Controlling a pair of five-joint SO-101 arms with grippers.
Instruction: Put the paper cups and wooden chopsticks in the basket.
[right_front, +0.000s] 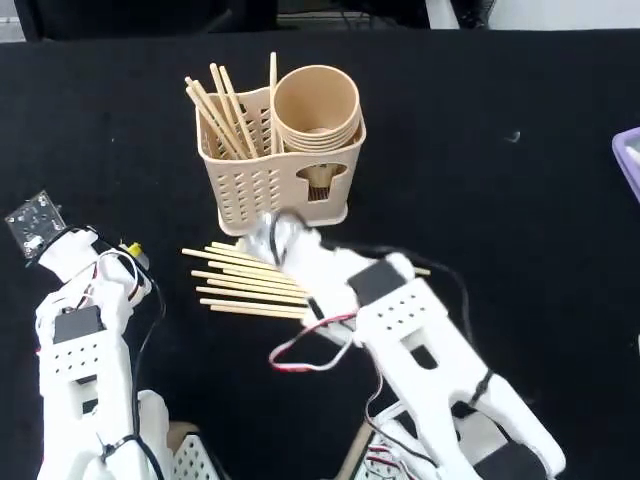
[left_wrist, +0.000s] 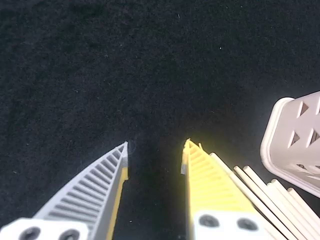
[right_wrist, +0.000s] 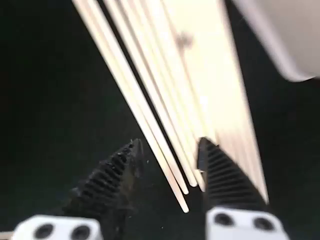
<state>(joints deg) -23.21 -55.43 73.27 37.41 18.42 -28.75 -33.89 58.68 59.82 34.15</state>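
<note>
Tan paper cups (right_front: 316, 105) stacked in beige slotted plastic basket (right_front: 262, 188), far centre (some sticks upright alongside). Pale wooden chopsticks (right_front: 250, 282) loose just nearer. Right gripper (right_wrist: 170, 146) spread apart astride their ends; left gripper (left_wrist: 155, 147) likewise parted, farther left.

A beige basket (right_front: 262, 185) stands toward 12 o'clock on the black table (right_front: 520, 250). Stacked paper cups (right_front: 316, 105) fill its 3 o'clock side, and upright chopsticks (right_front: 222, 110) lean in its 9 o'clock side. Loose chopsticks (right_front: 245, 285) lie in a row at the basket's 6 o'clock. The right end effector (right_front: 272, 240) hangs over the row's 3 o'clock end. The left arm (right_front: 80, 340) sits at 8 o'clock.
</note>
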